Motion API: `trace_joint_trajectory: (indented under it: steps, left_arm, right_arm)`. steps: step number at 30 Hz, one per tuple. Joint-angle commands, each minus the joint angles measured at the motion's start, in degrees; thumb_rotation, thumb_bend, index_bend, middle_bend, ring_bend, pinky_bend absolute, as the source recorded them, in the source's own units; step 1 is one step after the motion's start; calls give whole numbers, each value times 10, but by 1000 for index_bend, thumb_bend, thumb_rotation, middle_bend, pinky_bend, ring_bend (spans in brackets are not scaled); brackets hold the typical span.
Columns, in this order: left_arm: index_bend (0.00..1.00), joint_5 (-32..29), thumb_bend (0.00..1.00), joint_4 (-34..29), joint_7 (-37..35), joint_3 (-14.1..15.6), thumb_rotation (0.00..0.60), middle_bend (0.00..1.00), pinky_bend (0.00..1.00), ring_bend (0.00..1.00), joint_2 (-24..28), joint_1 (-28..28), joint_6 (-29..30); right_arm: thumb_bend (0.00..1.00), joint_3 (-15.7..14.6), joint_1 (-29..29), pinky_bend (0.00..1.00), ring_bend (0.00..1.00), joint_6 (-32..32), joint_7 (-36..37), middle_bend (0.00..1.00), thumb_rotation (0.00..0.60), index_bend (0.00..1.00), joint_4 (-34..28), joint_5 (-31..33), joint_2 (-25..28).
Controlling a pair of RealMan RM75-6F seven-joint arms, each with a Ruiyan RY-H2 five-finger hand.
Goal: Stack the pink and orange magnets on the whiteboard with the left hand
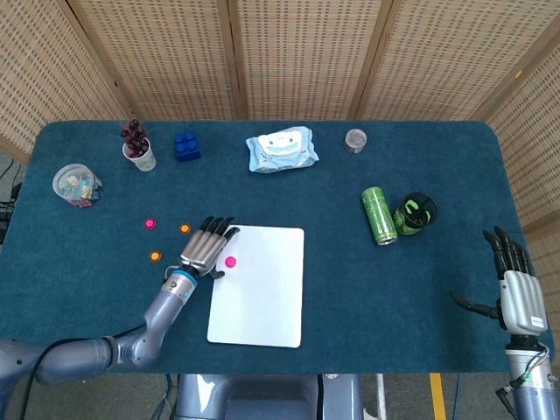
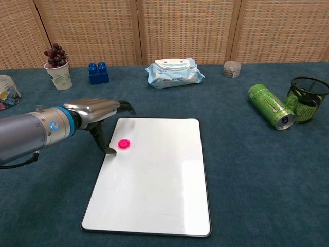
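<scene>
The whiteboard [image 1: 262,302] [image 2: 154,185] lies flat at the table's front centre. A pink magnet [image 1: 230,261] [image 2: 123,144] lies on its upper left part. My left hand [image 1: 208,248] [image 2: 97,109] hovers over the board's left edge, its thumb tip just left of the magnet and its other fingers apart from it. Two orange magnets [image 1: 185,228] [image 1: 155,256] and a second pink magnet [image 1: 150,223] lie on the cloth to the left; my arm hides them in the chest view. My right hand [image 1: 516,293] rests open at the far right.
Along the back stand a cup of grapes [image 1: 137,149], a blue brick [image 1: 185,145], a wipes pack [image 1: 282,150] and a small jar [image 1: 355,140]. A green can [image 1: 379,215] and mesh cup [image 1: 416,212] lie right of the board. A clear container [image 1: 76,185] sits far left.
</scene>
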Motion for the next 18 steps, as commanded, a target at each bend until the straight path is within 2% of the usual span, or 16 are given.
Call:
trace_joint_trajectory:
  steps: [1,2,7,10,18]
  left_arm:
    - [7,7,176,-16,-9,3,600,0,0,0,17,6,11]
    - [23,10,185,-21,-11,4,600,0,0,0,24,9,15]
    - [266,36,259,-50,-30,30,600,0,0,0,78,46,52]
    - [347,45,319,-46,-50,50,600,0,0,0,109,75,67]
    - [374,94,326,0,-154,77,600,0,0,0,142,124,50]
  right_arm:
    - [105,0,0,0,0,0,0,0,600,0,0,0,0]
    - [105,0,0,0,0,0,0,0,600,0,-1,0,0]
    - [105,-1,0,0,0,0,-1,0,600,0,-3,0,0]
    - [105,-1,0,0,0,-2,0,0,600,0,-4,1,1]
    - [105,-1,0,0,0,-4,-1,0,600,0,-10,3,2]
